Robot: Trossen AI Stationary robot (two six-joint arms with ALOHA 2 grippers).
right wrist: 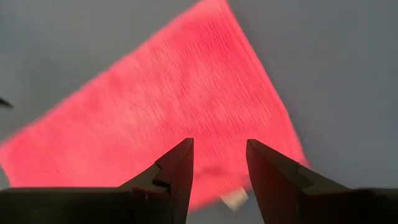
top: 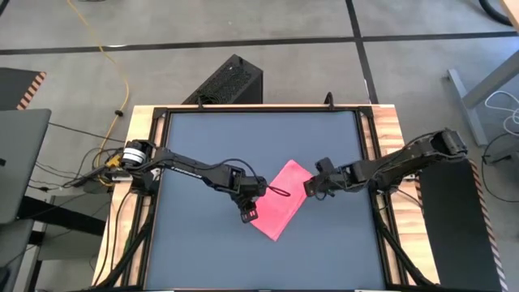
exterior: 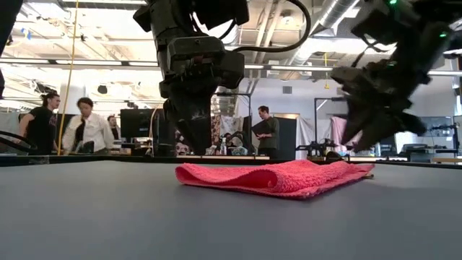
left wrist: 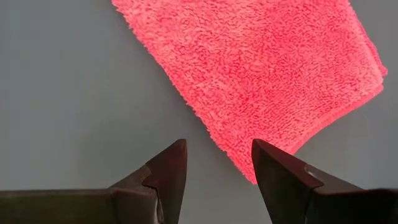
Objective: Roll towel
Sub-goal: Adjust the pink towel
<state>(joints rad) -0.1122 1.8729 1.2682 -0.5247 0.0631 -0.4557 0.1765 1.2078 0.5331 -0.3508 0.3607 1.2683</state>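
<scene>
The towel (top: 280,203) lies folded flat on the grey tabletop (top: 203,251), near its middle. The left gripper (left wrist: 217,165) hangs just above the towel's near-left edge, fingers parted, holding nothing. The right gripper (right wrist: 219,162) hovers over the towel's far-right edge, fingers likewise parted and empty. Beyond the table, people (exterior: 85,124) stand.
</scene>
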